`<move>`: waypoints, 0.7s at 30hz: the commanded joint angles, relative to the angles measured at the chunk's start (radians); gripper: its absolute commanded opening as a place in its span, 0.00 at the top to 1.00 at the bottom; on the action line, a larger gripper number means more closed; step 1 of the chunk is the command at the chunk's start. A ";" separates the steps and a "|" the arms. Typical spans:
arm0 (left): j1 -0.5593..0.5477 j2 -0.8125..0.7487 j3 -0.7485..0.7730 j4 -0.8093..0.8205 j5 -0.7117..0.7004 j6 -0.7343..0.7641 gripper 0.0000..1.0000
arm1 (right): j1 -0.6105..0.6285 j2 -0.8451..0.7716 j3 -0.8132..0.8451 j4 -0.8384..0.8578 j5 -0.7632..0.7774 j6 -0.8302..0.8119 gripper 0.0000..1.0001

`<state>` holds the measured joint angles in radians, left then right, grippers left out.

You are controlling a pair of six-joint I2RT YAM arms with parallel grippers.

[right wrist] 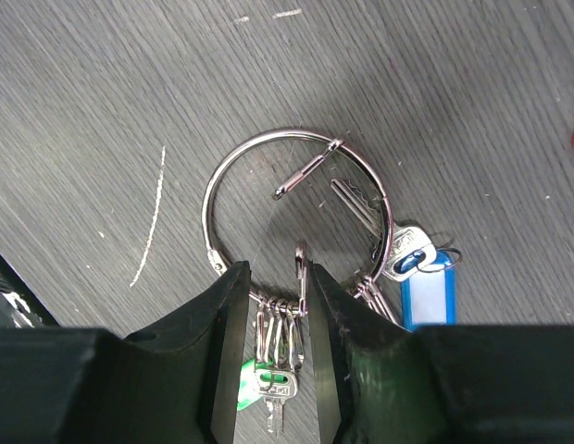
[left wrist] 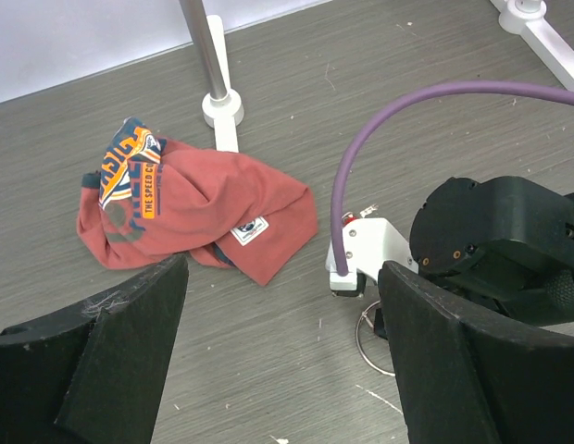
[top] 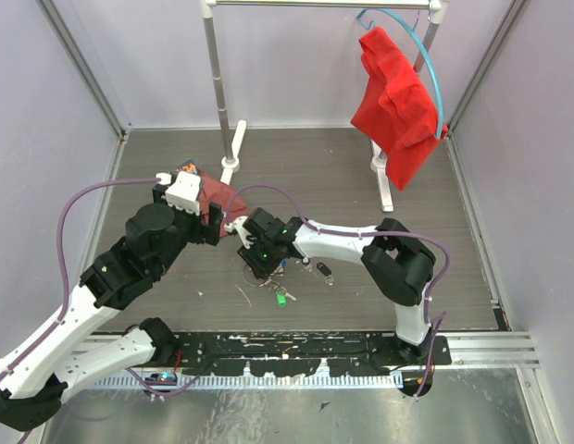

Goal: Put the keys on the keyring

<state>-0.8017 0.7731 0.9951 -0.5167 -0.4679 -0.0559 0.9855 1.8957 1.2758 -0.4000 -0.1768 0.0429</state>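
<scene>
The crumpled red shirt (left wrist: pixel 204 203) on the table (top: pixel 361 185), left of centre in the left wrist view, carries the only readable writing. A line of small orange letters says "THE SPEED C" before it folds out of sight. The large orange letters above it are too creased to read. The print on a small white label (left wrist: pixel 249 230) at the shirt's lower edge is too fine to make out.

The keyring (right wrist: pixel 278 135) lies flat on the table at the centre of the right wrist view, with its hinged clasp swung inward and open. The right claw (right wrist: pixel 279 277) straddles the ring's lower arc, its fingers drawn close together. Threaded on the ring in the narrow gap between the fingers is a bunch of small split loops (right wrist: pixel 276 326). The keys (right wrist: pixel 398 252) hang from the ring. One with a blue tag (right wrist: pixel 426 298) sits at the lower right. One beside a green tag (right wrist: pixel 243 384) shows between the fingers at the bottom edge.

In the top view, a separate black-tagged key (top: pixel 322 271) lies just right of the cluster, apart from it.

The left claw (left wrist: pixel 282 277) stands wide apart and holds nothing. It hovers over the table between the shirt and the right arm's wrist.

At the upper right of the top view, a blue hoop hanger (top: pixel 433 74) holds a red garment (top: pixel 395 102).
</scene>
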 commanded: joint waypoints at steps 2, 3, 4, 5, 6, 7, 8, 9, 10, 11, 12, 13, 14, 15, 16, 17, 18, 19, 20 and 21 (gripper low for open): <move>0.003 -0.010 0.022 0.011 -0.006 0.005 0.10 | 0.016 0.027 0.055 -0.018 0.021 -0.026 0.63; 0.003 -0.011 0.021 0.013 -0.007 0.005 0.10 | 0.018 0.032 0.057 -0.020 0.022 -0.025 0.63; 0.004 -0.009 0.020 0.013 -0.008 0.006 0.10 | 0.019 0.038 0.057 -0.021 0.025 -0.025 0.63; 0.003 -0.006 0.022 0.012 -0.007 0.007 0.10 | 0.021 0.043 0.059 -0.023 0.030 -0.025 0.64; 0.003 -0.001 0.029 0.007 -0.006 0.007 0.10 | 0.023 0.049 0.058 -0.022 0.040 -0.023 0.65; 0.004 0.005 0.037 -0.001 -0.004 0.007 0.10 | 0.026 0.050 0.055 -0.019 0.050 -0.022 0.66; 0.003 0.009 0.044 -0.007 -0.001 0.007 0.10 | 0.027 0.051 0.052 -0.015 0.059 -0.020 0.68; 0.003 0.012 0.049 -0.013 0.001 0.008 0.10 | 0.028 0.051 0.050 -0.014 0.069 -0.017 0.70; 0.003 0.012 0.050 -0.016 0.001 0.007 0.10 | 0.030 0.050 0.050 -0.013 0.078 -0.015 0.73; 0.003 0.012 0.048 -0.013 0.001 0.007 0.10 | 0.031 0.048 0.052 -0.016 0.087 -0.012 0.76; 0.003 0.010 0.045 -0.008 0.000 0.007 0.10 | 0.030 0.042 0.052 -0.018 0.094 -0.010 0.82; 0.003 0.009 0.043 -0.004 -0.001 0.008 0.10 | 0.032 0.033 0.053 -0.021 0.102 -0.008 0.87; 0.004 0.009 0.044 -0.003 0.001 0.006 0.10 | 0.032 0.021 0.052 -0.023 0.108 -0.008 0.91; 0.003 0.009 0.047 -0.004 0.001 0.006 0.10 | 0.032 0.004 0.049 -0.026 0.113 -0.006 0.94; 0.003 0.009 0.049 -0.008 0.003 0.005 0.10 | 0.032 -0.015 0.046 -0.025 0.117 -0.003 0.97; 0.003 0.008 0.051 -0.010 0.003 0.005 0.10 | 0.032 -0.040 0.040 -0.026 0.118 0.001 0.99; 0.003 0.007 0.052 -0.013 0.002 0.007 0.10 | 0.033 -0.065 0.035 -0.024 0.119 0.006 0.99; 0.004 0.004 0.051 -0.015 -0.001 0.008 0.10 | 0.032 -0.091 0.031 -0.024 0.119 0.012 0.99; 0.003 0.002 0.050 -0.014 -0.001 0.009 0.10 | 0.032 -0.119 0.027 -0.023 0.120 0.020 0.99; 0.004 0.000 0.048 -0.014 0.000 0.010 0.10 | 0.032 -0.147 0.025 -0.023 0.125 0.030 0.99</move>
<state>-0.8013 0.7876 1.0088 -0.5339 -0.4660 -0.0532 1.0126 1.9121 1.2919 -0.4400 -0.0818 0.0406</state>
